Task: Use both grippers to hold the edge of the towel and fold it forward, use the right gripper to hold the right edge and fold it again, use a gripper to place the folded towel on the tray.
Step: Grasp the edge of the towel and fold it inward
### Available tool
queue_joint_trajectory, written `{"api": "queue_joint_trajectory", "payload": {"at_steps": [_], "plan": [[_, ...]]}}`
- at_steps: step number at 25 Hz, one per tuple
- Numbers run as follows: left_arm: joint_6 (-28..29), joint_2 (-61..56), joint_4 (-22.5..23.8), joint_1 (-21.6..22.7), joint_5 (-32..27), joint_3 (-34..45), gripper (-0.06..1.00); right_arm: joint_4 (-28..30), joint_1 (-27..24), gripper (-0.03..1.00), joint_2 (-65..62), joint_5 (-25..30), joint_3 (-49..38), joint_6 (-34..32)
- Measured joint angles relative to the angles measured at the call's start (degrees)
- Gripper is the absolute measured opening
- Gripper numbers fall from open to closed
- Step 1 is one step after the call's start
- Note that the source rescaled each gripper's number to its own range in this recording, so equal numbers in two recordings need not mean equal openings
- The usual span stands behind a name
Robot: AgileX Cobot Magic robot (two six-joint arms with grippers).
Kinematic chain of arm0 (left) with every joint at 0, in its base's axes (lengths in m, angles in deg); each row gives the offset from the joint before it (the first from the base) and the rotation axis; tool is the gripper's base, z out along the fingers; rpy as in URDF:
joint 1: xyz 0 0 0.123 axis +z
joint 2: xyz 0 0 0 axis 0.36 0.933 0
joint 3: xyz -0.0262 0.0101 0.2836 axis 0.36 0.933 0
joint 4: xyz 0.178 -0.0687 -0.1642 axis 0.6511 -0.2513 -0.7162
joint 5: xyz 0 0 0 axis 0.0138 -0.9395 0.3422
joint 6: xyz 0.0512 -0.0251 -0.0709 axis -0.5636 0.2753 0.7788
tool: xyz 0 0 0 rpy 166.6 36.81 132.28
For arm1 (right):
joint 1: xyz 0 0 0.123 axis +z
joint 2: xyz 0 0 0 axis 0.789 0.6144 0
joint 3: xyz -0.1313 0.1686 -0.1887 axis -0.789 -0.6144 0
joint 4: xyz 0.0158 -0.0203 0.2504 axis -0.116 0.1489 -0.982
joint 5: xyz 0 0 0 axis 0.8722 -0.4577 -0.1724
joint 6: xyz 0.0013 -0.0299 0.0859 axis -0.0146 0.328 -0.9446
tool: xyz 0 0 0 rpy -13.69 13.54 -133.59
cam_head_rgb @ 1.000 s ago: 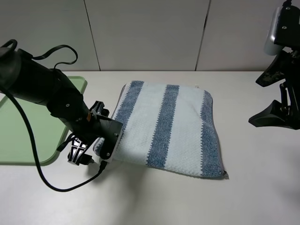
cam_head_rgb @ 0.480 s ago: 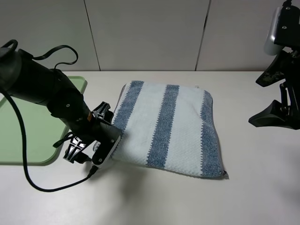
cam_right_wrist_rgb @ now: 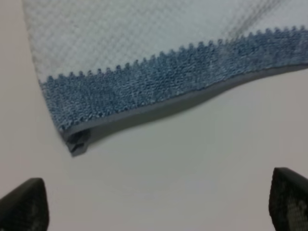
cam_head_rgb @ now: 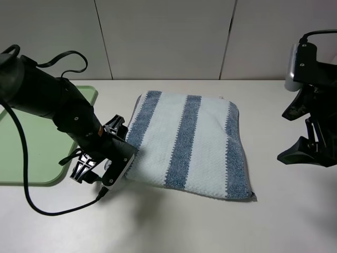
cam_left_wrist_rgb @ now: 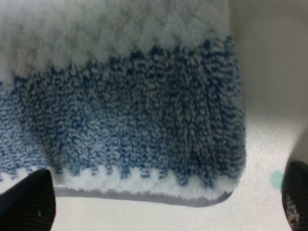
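Note:
The towel (cam_head_rgb: 189, 142) lies folded on the table, its blue and pale stripes running front to back. My left gripper (cam_head_rgb: 120, 162) sits low at the towel's front left corner. In the left wrist view this gripper (cam_left_wrist_rgb: 161, 207) is open, both fingertips (cam_left_wrist_rgb: 29, 202) straddling the towel's grey-edged corner (cam_left_wrist_rgb: 144, 144) without closing on it. My right arm (cam_head_rgb: 310, 110) hangs above the table to the right of the towel. The right gripper (cam_right_wrist_rgb: 154, 207) is open over bare table, nothing between its fingers, with the towel's front right corner (cam_right_wrist_rgb: 77, 137) ahead of it. The light green tray (cam_head_rgb: 31, 153) lies at far left.
The left arm and its black cable (cam_head_rgb: 47, 205) cross the tray's right edge and loop over the table in front. White wall panels (cam_head_rgb: 168, 37) stand behind the table. Bare tabletop (cam_head_rgb: 210, 226) stretches in front of the towel.
The left gripper has turned slightly in place at the towel's front left corner. The right arm has come down and moved a little left, toward the towel.

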Motion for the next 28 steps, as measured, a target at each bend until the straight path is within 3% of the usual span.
{"api": "queue_joint_trajectory", "payload": {"at_steps": [7, 18, 28], "plan": [[-0.02, 0.0, 0.0, 0.0, 0.0, 0.0, 0.94, -3.25, 0.0, 1.0, 0.06, -2.82, -3.46, 5.13], [-0.06, 0.0, 0.0, 0.0, 0.0, 0.0, 0.93, -8.59, 0.41, 1.0, 1.89, -3.56, -3.72, 7.93], [-0.06, 0.0, 0.0, 0.0, 0.0, 0.0, 0.93, -8.89, 13.64, 1.0, 15.04, -9.96, -3.82, 6.04]]}}
